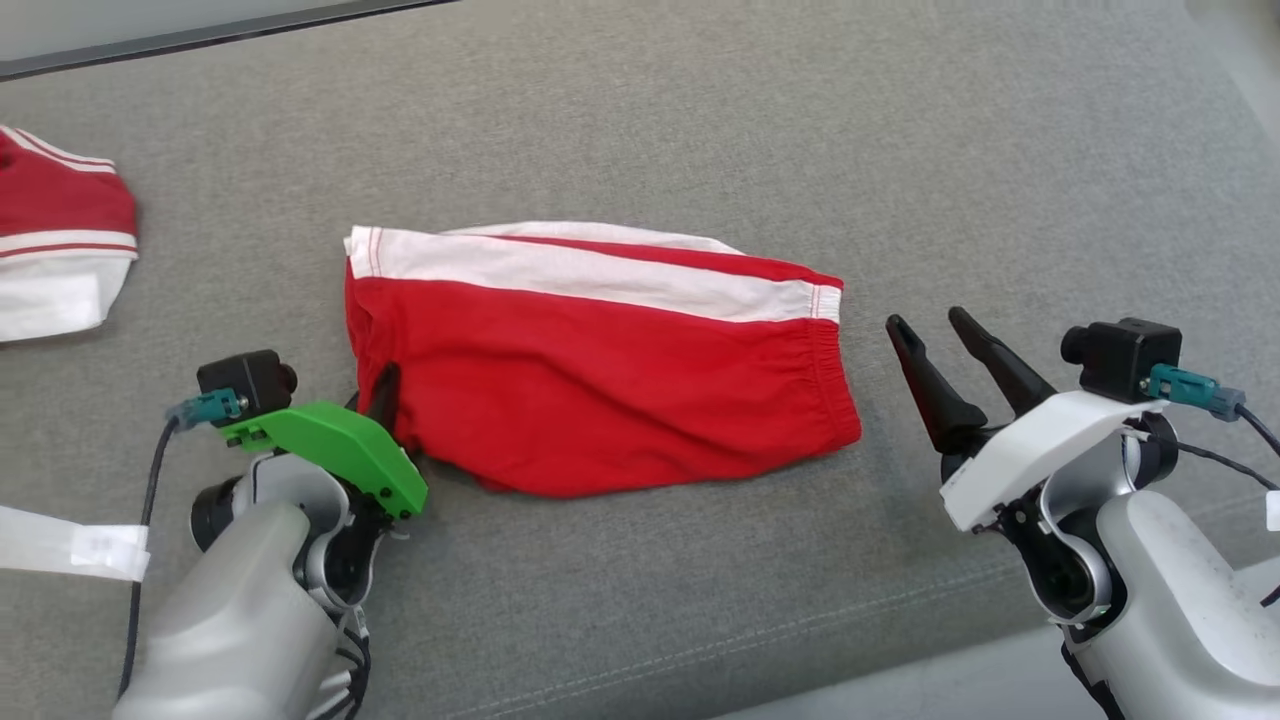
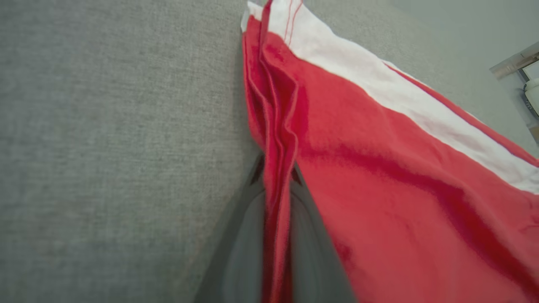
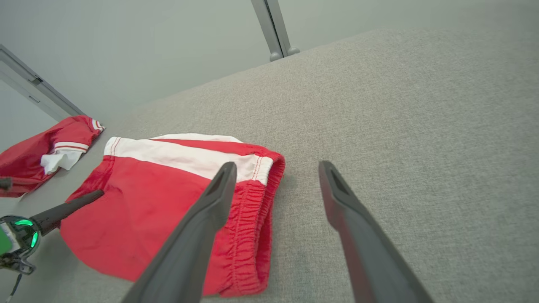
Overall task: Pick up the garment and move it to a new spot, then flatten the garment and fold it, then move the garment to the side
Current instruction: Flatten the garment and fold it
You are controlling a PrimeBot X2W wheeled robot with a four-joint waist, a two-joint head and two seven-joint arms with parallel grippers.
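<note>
right pincer spread | red shorts lying on grey fabric surface

A pair of red fabric shorts with 1 broad white stripe along the far edge is laid folded on a grey woven surface; beyond the stripe, a thin red band and a second strip of white are seen where a lower layer shows; the gathered elastic waistband is turned to the right and the white-hemmed leg opening to the left; the cloth is spread mostly flat, with slight wrinkles and a rounded near edge; at the near left corner the layered edge is bunched into narrow pleats and is pinched between the 2 fingers of the left gripper.
</note>
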